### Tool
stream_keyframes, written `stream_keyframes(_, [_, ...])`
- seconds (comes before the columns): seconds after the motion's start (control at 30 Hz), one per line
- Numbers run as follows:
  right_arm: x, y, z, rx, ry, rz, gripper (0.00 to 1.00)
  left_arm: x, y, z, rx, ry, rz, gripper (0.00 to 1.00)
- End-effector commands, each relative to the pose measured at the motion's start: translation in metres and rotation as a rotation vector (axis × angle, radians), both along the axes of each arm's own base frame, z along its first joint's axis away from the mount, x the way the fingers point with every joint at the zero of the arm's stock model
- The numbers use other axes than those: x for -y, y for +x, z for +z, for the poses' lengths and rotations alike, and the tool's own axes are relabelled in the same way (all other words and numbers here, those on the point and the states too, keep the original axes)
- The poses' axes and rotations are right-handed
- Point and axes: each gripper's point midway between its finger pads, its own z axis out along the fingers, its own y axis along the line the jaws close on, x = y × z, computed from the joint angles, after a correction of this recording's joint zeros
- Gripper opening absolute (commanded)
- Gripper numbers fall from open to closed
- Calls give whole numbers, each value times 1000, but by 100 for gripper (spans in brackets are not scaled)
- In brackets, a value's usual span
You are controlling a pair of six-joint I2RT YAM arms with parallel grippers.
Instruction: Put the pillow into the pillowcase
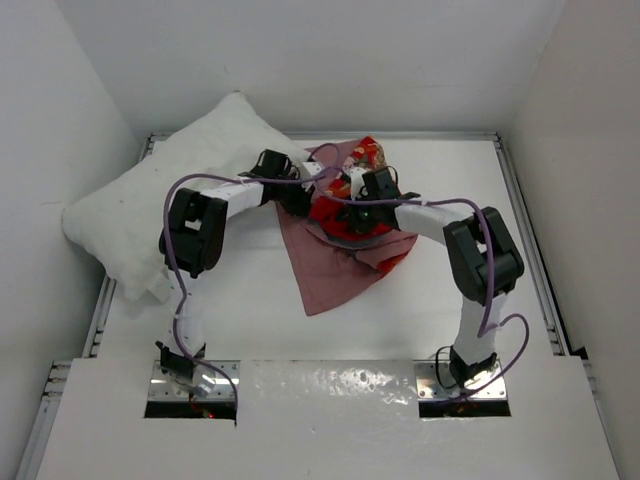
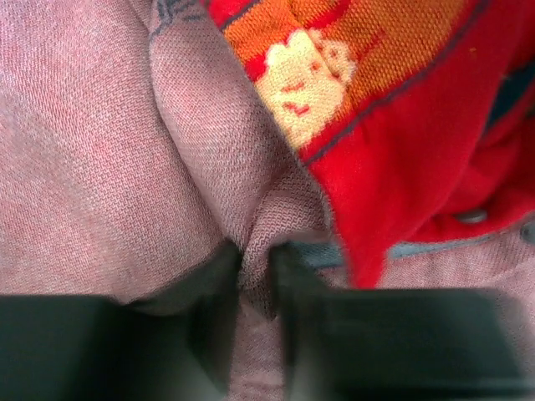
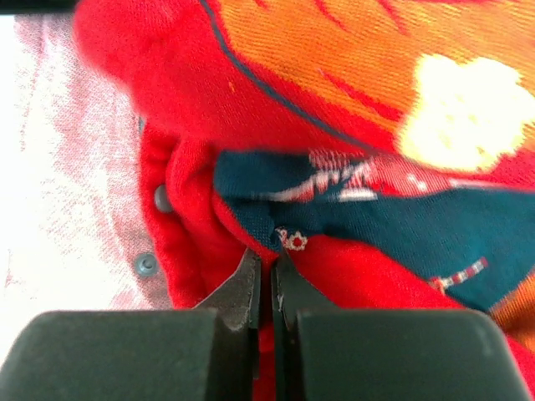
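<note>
Pillowcase [image 1: 330,270] crumpled, red print bunched over dull pink reverse; my left gripper [image 2: 255,271] and right gripper [image 3: 266,288] each pinch a fold.

The pillow [image 1: 170,200] lies at the far left of the bench [image 1: 450,300], its left end against the left wall [image 1: 50,130]. Just right of it, at the far middle, the pillowcase [image 1: 335,270] lies bunched, one corner trailing toward the near side. The two may touch, but the arms hide that spot. The left arm [image 1: 195,235] reaches in from the near left, across the pillow's right end, and the right arm [image 1: 480,250] from the near right. On the bunched far part of the pillowcase the left jaws sit just left of the right jaws, each with a fold between them.
</note>
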Motion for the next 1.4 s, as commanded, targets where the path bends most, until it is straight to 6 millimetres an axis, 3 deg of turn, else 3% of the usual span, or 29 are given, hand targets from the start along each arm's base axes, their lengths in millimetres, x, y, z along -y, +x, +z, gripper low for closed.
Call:
stream_keyframes(0.0, [5,19,60,125,90,-65,0,19,18,26,55,-91,-5,4])
stream_keyframes(0.07, [23,28,73,135,101,-150,0,14,26,33,58,-95,25,0])
stream_keyframes(0.13, [60,44,97,158,146,-273,0,8,44,63,84,-140,60,0])
stream_keyframes(0.17, [91,56,108,160,186,-382,0,10,51,80,102,-170,64,0])
stream_keyframes(0.2, [108,64,121,180,209,-438,0,14,68,117,170,-210,77,0])
stream_keyframes(0.23, [127,70,142,225,229,-494,0,15,77,135,210,-225,78,0])
stream_keyframes(0.27, [162,83,177,304,234,-603,0,23,91,182,312,-275,67,0])
stream_keyframes(0.3, [178,91,193,343,222,-654,0,26,98,208,359,-313,74,0])
stream_keyframes(0.33, [192,94,222,408,217,-693,0,31,104,231,401,-355,78,0])
stream_keyframes(0.37, [209,100,270,516,180,-729,0,38,110,267,461,-435,87,0])
stream_keyframes(0.4, [215,100,300,581,171,-733,0,43,109,311,540,-495,72,0])
stream_keyframes(0.43, [219,95,357,693,182,-728,0,50,106,338,601,-548,37,0])
stream_keyframes(0.47, [219,89,382,743,194,-729,0,53,98,390,696,-626,13,0])
stream_keyframes(0.53, [220,72,430,844,229,-724,0,60,80,434,764,-710,-31,0])
stream_keyframes(0.57, [219,49,469,943,260,-709,0,59,63,473,821,-787,-67,0])
stream_keyframes(0.63, [220,21,509,1074,285,-696,0,57,42,507,864,-853,-105,0])
stream_keyframes(0.67, [221,-8,528,1140,304,-689,0,54,24,534,916,-897,-137,0])
stream_keyframes(0.77, [224,-58,563,1275,327,-673,0,50,-11,571,978,-963,-222,0])
stream_keyframes(0.83, [226,-67,558,1277,326,-681,0,55,-24,567,956,-959,-298,0])
stream_keyframes(0.9, [226,-69,545,1247,336,-690,0,67,-16,540,861,-924,-306,0])
stream_keyframes(1.0, [215,-29,462,995,346,-713,0,82,25,451,609,-815,-204,0])
stream_keyframes(1.07, [199,-7,383,744,346,-699,0,84,46,368,424,-690,-125,0])
stream_keyframes(1.1, [196,13,332,595,298,-708,0,84,49,339,370,-647,-107,0])
stream_keyframes(1.13, [198,12,291,431,227,-726,4,81,48,302,280,-583,-80,0])
stream_keyframes(1.17, [200,15,263,320,176,-740,12,79,46,255,208,-518,-63,0])
stream_keyframes(1.2, [202,17,240,218,124,-751,49,75,42,232,169,-479,-52,0])
stream_keyframes(1.23, [207,18,207,49,29,-762,62,69,33,190,96,-404,-42,0])
stream_keyframes(1.3, [212,19,190,-38,-44,-768,77,65,20,159,41,-334,-53,0])
stream_keyframes(1.37, [203,25,188,-8,-40,-719,80,56,4,127,-10,-255,-62,0])
